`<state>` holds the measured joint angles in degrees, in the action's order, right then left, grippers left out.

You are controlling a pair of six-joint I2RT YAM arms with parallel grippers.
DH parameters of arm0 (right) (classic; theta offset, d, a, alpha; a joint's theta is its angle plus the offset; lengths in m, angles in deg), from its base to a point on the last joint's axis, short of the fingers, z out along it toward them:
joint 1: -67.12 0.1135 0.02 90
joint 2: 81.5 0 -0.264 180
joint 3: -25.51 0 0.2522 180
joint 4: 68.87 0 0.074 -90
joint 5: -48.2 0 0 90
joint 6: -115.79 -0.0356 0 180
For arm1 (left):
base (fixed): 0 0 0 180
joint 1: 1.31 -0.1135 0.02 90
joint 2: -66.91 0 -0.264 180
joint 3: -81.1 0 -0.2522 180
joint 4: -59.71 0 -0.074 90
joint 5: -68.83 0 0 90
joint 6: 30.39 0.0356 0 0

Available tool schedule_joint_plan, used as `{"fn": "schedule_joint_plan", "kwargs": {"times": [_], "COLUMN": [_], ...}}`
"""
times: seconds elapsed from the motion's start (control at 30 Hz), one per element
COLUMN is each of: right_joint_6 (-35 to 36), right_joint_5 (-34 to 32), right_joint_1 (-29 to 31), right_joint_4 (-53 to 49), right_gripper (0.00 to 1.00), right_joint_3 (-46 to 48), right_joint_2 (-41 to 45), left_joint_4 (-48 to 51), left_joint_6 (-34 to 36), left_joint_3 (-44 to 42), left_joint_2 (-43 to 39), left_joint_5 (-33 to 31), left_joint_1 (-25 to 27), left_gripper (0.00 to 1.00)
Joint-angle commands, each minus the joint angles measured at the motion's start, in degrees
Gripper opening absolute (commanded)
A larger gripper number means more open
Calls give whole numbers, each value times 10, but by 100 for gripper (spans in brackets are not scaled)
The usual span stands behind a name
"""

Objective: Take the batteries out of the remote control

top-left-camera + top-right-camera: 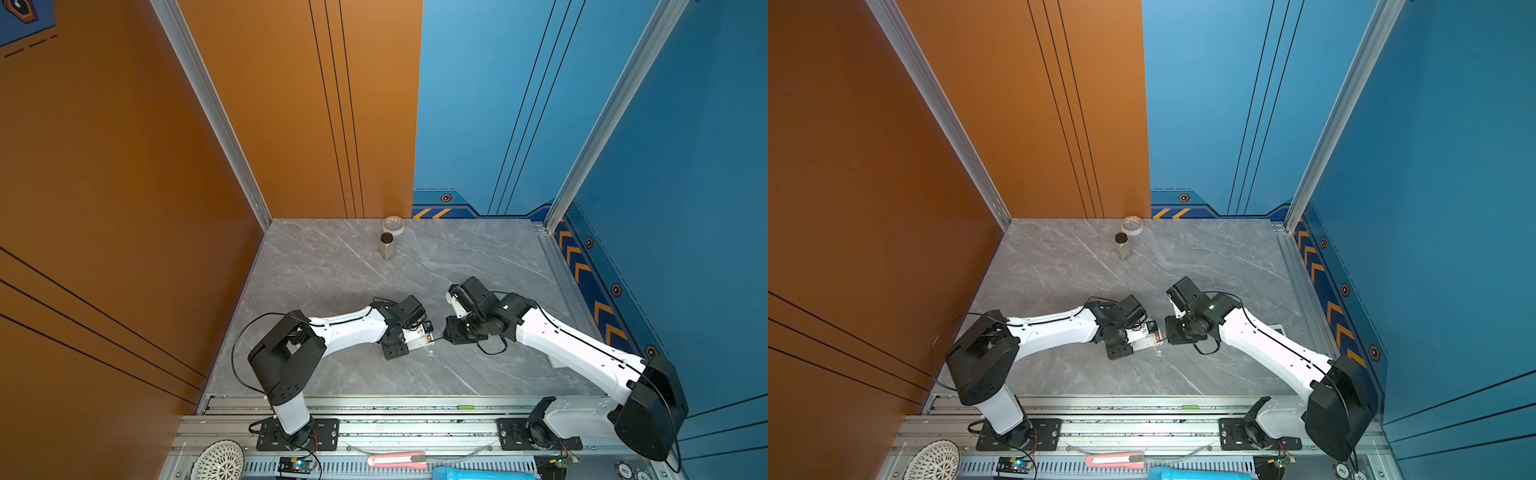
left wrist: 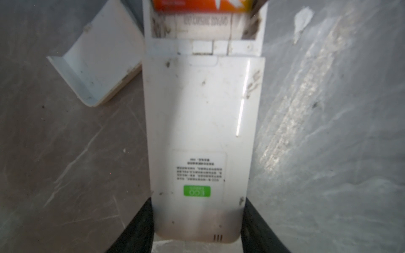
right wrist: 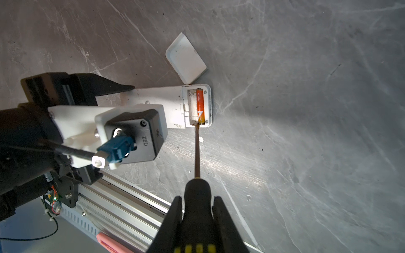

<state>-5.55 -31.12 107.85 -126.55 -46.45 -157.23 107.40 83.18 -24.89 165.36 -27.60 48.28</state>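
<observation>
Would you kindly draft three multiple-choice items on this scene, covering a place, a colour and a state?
1. What is the right claw doing?
A. Hanging open, empty.
B. Gripping the black-and-yellow-handled screwdriver.
C. Pinching a cloth.

2. Where does the loose white plastic battery cover lie?
A. On the grey marble tabletop beside the white slab-shaped remote control.
B. Clipped onto the remote.
C. In the right claw.

3. What colour is the slim cylindrical battery lying in the opened remote?
A. Blue.
B. Green.
C. Orange.

Key: B, it pinches the handle; A, it lies flat by the remote; C, its orange wrap shows.
</observation>
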Motion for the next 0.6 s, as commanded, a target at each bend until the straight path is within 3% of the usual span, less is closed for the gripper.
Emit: {"fn": "schedule_joint_plan", "kwargs": {"times": [0.0,0.27,0.57], "right_joint_6": [14,-3,5], "right_joint_5": [-30,-142,-268], "right_joint_1": [13,82,128], "right_joint_4": [-17,-7,-71], "right_gripper": [0,0,0], "right_joint_3": [-3,22,-22], "right_joint_2": [-11,-4,-19], "left_joint_4": [-3,6,21], "left_joint_6": [-2,-1,-3], "left_joint_3": [-5,-1,5], "left_joint_2": [-23,-22,-21], "left_joint_5": [3,16,17], "left_joint_1": [3,2,-3], "left_gripper": [41,40,40]}}
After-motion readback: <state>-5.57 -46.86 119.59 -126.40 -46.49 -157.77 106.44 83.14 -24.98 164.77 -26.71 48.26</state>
